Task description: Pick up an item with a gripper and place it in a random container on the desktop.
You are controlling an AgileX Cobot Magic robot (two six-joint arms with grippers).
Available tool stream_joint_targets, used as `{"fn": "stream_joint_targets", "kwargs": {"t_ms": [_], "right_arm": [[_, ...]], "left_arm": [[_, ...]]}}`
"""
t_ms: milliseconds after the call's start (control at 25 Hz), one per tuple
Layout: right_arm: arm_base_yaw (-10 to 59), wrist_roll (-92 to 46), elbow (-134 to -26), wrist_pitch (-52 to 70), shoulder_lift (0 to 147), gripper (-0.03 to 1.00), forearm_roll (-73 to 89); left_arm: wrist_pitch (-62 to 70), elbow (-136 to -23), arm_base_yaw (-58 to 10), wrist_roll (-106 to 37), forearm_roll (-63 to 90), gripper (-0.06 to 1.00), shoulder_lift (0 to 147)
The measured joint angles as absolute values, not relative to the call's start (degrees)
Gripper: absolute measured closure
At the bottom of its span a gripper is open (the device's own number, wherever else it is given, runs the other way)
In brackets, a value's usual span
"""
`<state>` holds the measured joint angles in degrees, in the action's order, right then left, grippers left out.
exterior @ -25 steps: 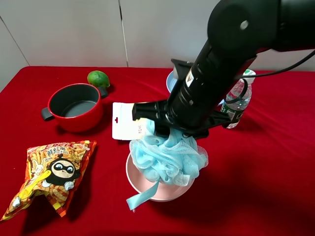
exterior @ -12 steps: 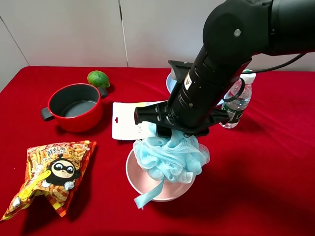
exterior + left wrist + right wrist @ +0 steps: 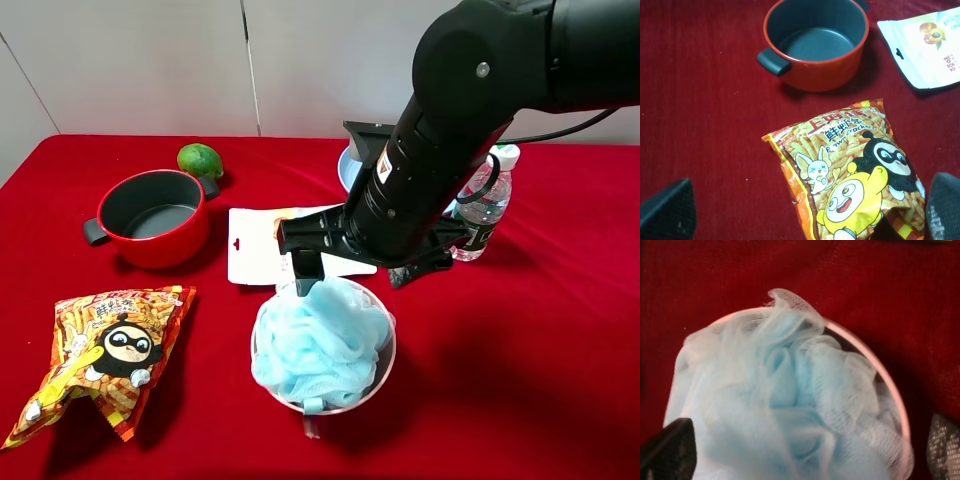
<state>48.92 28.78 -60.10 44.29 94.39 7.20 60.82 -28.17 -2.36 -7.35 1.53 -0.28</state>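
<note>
The light blue mesh pouf [image 3: 322, 345] lies in the pale pink bowl [image 3: 386, 365] on the red cloth desktop [image 3: 520, 360], and it fills the bowl. A bit of its ribbon [image 3: 312, 426] hangs over the front rim. My right gripper [image 3: 352, 280] hovers just above the pouf, open and empty, with one finger [image 3: 305, 268] at the bowl's back left. In the right wrist view the pouf [image 3: 785, 405] and the bowl rim [image 3: 880, 372] lie between the spread fingertips [image 3: 667, 450] of that gripper [image 3: 805, 452]. My left gripper [image 3: 805, 210] is open above a snack bag.
A red pot [image 3: 155, 215] with a grey inside stands at the left, with a green fruit [image 3: 200, 159] behind it. An orange snack bag [image 3: 105, 350] lies front left. A white packet [image 3: 255, 245], a water bottle [image 3: 485, 210] and a light blue plate [image 3: 347, 165] sit behind the bowl.
The right gripper has opened and let go of the pouf. The pouf has dropped from hanging over the bowl to lying inside it, and the ribbon has settled at the front rim.
</note>
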Motion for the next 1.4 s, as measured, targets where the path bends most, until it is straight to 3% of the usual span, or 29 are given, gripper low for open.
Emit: {"fn": "stream_joint_targets", "kwargs": {"t_ms": [480, 1120, 1400], "right_arm": [[48.9, 27.2, -63.9, 51.2, 93.7, 0.28, 6.7], [48.9, 7.3, -67.6, 65.6, 81.0, 0.28, 0.6], [48.9, 4.9, -66.5, 69.6, 77.5, 0.28, 0.6]], "left_arm": [[60.8, -28.2, -2.4, -7.3, 1.5, 0.04, -0.3], [60.8, -28.2, -2.4, -7.3, 1.5, 0.04, -0.3], [60.8, -28.2, -2.4, -7.3, 1.5, 0.04, -0.3]]}}
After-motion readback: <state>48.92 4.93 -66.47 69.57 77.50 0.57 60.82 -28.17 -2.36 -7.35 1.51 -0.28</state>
